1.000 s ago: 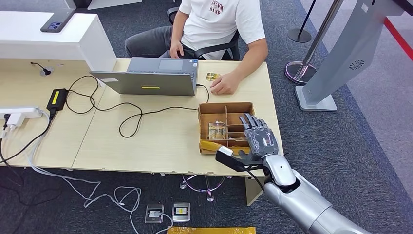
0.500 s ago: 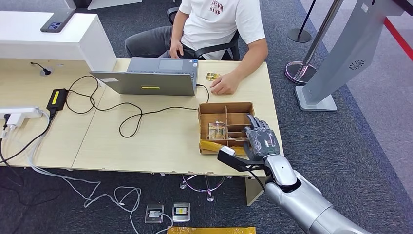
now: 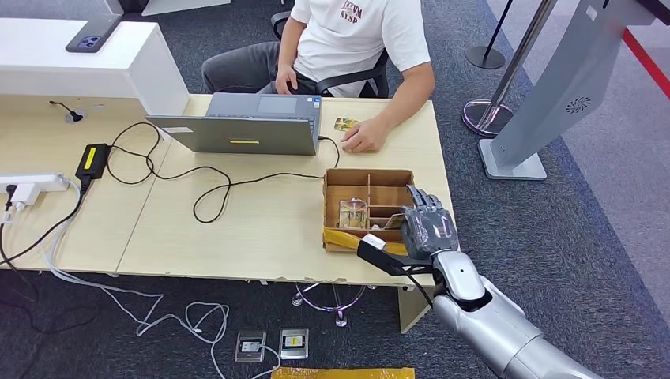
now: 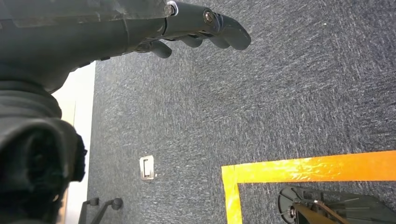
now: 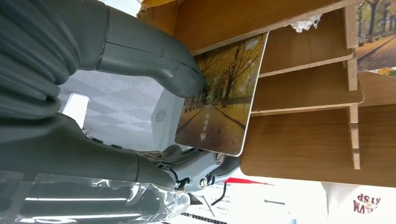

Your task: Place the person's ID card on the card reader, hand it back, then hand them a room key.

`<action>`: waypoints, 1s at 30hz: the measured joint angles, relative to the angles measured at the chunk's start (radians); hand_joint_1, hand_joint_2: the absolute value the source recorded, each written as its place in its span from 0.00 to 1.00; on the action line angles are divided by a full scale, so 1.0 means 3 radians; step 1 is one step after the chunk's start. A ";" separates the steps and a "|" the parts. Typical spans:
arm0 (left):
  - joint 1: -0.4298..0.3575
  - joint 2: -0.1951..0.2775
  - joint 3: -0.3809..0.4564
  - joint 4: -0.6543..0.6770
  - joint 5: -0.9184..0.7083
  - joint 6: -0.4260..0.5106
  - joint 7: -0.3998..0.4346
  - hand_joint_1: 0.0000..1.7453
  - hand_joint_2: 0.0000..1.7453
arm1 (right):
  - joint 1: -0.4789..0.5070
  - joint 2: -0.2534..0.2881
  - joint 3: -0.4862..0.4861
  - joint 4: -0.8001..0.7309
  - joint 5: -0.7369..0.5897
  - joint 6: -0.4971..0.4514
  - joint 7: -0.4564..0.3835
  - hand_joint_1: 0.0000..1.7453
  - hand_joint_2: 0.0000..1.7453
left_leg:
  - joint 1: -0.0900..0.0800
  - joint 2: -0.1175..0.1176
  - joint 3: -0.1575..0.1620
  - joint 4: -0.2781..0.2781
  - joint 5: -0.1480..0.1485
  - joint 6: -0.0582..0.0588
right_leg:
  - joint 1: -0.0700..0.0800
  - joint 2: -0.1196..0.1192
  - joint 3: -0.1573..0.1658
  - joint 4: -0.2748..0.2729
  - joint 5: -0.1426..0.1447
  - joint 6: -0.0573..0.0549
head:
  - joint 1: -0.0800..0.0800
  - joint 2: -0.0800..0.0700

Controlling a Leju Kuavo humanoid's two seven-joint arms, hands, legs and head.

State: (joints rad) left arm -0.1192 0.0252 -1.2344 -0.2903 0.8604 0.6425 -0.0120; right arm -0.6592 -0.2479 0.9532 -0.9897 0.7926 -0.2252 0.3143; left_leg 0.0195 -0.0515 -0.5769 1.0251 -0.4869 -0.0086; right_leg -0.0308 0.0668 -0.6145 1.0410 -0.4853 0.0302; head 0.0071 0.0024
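My right hand (image 3: 427, 229) reaches into the near right part of a divided cardboard box (image 3: 348, 178) on the desk. In the right wrist view its thumb (image 5: 154, 51) presses on a room key card (image 5: 222, 98) printed with autumn trees, fingers under it, among the box's wooden dividers (image 5: 303, 130). A small ID card (image 3: 345, 124) lies on the desk beside the seated person's hand (image 3: 365, 139). My left hand (image 4: 201, 28) hangs over the carpet, fingers extended and holding nothing.
A grey laptop (image 3: 245, 130) stands behind the box, with black cables (image 3: 205, 189) and a power brick (image 3: 92, 159) across the desk. Another tree-printed card (image 5: 373, 28) sits in a further box slot. A grey kiosk (image 3: 553, 87) stands at the right.
My right hand has sunk lower into the box and drawn slightly toward me, its fingers closing from spread onto the key card. The person and the ID card have stayed put.
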 joint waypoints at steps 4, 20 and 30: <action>0.0000 -0.0003 -0.0004 -0.0002 -0.0006 0.0020 -0.0001 0.00 0.00 | 0.0006 -0.0001 -0.0033 0.0005 0.0035 -0.0025 -0.0001 0.97 1.00 | 0.0000 0.0000 0.0000 0.0000 0.0000 0.0000 | 0.0000 0.0000 0.0000 0.0000 0.0000 0.0000 | -0.0001 0.0000; 0.0000 -0.0002 -0.0008 -0.0022 -0.0059 0.0034 -0.0008 0.00 0.00 | -0.0390 -0.0039 -0.0335 -0.0226 0.0263 -0.0237 0.0201 0.94 1.00 | 0.0000 0.0001 0.0001 0.0000 0.0002 0.0001 | 0.0000 0.0001 0.0001 0.0000 0.0002 0.0001 | 0.0000 0.0000; 0.0000 -0.0003 -0.0012 -0.0028 -0.0097 0.0055 -0.0063 0.00 0.00 | -0.0860 -0.0072 -0.0465 -0.0282 0.0210 -0.0147 0.0299 0.91 1.00 | 0.0000 0.0001 0.0000 0.0000 0.0002 0.0001 | 0.0000 0.0001 0.0000 0.0000 0.0002 0.0001 | -0.0001 0.0000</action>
State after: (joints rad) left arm -0.1193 0.0244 -1.2381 -0.2987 0.8314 0.6589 -0.0309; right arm -0.9173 -0.2696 0.8137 -1.0742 0.8557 -0.2693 0.4040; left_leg 0.0195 -0.0513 -0.5768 1.0252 -0.4862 -0.0083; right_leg -0.0309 0.0670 -0.6144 1.0411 -0.4847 0.0304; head 0.0069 0.0024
